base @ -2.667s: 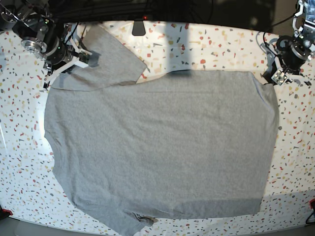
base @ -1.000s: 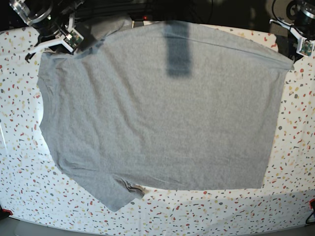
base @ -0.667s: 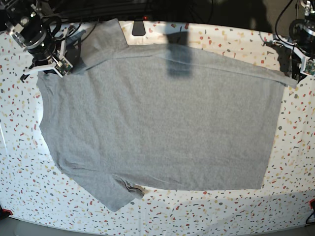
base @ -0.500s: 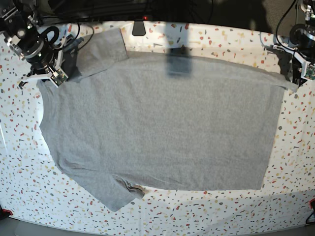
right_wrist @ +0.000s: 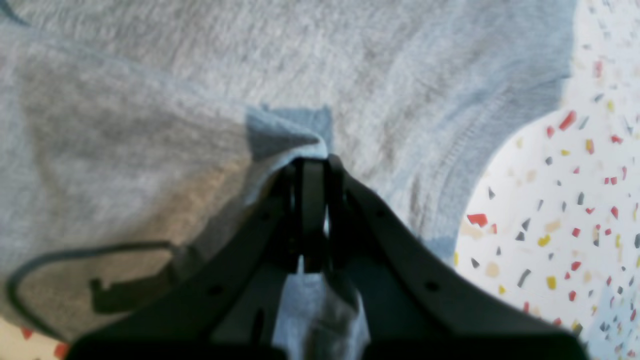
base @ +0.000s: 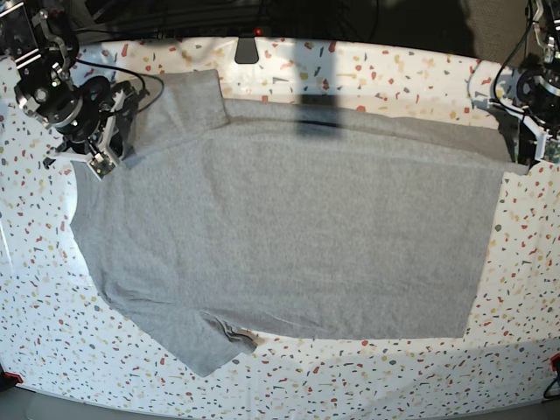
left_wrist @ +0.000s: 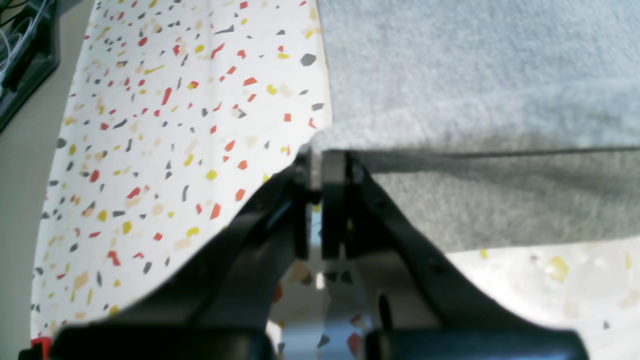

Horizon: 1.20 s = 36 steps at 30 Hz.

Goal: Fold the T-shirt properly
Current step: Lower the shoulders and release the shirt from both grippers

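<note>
- Shirt [base: 289, 236] now lies spread, plain side up, across most of the worktop [base: 525, 289], with its far edge still held clear of the surface; half a second ago that edge was still held a little higher and farther back
- Left gripper [left_wrist: 316, 165] sits at the far corner of the hem, on the base view's right, with its jaws closed on a thin pinch of cloth; the wrist view shows fabric running out from between them
- Right gripper [right_wrist: 312, 167] is at the shoulder end, on the base view's left, jaws shut tight on a small folded tip of the shirt
- Against the frame from a second ago, both arms have come down and forward: then the far edge was lifted up to the back of the worktop and the body hung taut, whereas now that edge is held farther forward
- Against the oldest frame, the shirt sits farther back, and the near sleeve [base: 206, 346] is now fully in view
- Far sleeve [base: 188, 101] lies opened out beside the right gripper
- My reading: this is the end of a lift-and-lay to flatten the shirt, so actual folding has not begun, and both corners are not yet let go
</note>
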Motion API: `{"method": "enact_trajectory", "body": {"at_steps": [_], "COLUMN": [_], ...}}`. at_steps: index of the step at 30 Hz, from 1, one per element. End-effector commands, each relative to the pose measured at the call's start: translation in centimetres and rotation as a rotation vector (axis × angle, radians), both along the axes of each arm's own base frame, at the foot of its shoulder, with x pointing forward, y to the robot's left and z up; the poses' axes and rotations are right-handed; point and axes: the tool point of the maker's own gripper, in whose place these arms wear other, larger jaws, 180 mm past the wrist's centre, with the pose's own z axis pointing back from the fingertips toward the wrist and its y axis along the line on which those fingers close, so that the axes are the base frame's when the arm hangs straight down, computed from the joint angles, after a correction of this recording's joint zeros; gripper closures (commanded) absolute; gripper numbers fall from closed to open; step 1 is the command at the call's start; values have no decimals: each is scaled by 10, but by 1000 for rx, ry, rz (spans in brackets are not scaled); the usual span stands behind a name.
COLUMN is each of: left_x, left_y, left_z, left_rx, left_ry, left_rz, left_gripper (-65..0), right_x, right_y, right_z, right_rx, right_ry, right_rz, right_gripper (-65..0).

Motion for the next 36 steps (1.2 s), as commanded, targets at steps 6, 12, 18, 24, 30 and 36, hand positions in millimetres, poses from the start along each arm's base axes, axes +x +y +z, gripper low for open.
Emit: {"method": "enact_trajectory", "body": {"at_steps": [6, 12, 18, 24, 30, 36], "left_x": [15, 27, 32, 29, 34, 35], "left_y": [8, 16, 5, -19, -9, -6], "left_z": [5, -11, -23, -44, -38, -37], "left_rx": [-12, -43, -64, 21, 56, 65], "left_ry": [-38, -11, 17, 99, 55, 55], "left_rz": [7, 30, -8, -108, -47, -47], "left_gripper": [0, 0, 0, 0, 0, 0], "right_x": [25, 35, 35, 34, 34, 34], "right_y": [-9, -9, -10, -9, -11, -12], "right_z": [5, 11, 10, 8, 7, 8], "right_rx": [13, 16, 19, 19, 4, -5], "right_ry": [-42, -65, -63, -54, -54, -58], "right_rz": [-25, -24, -28, -20, -16, -12], "right_gripper": [0, 0, 0, 0, 0, 0]}}
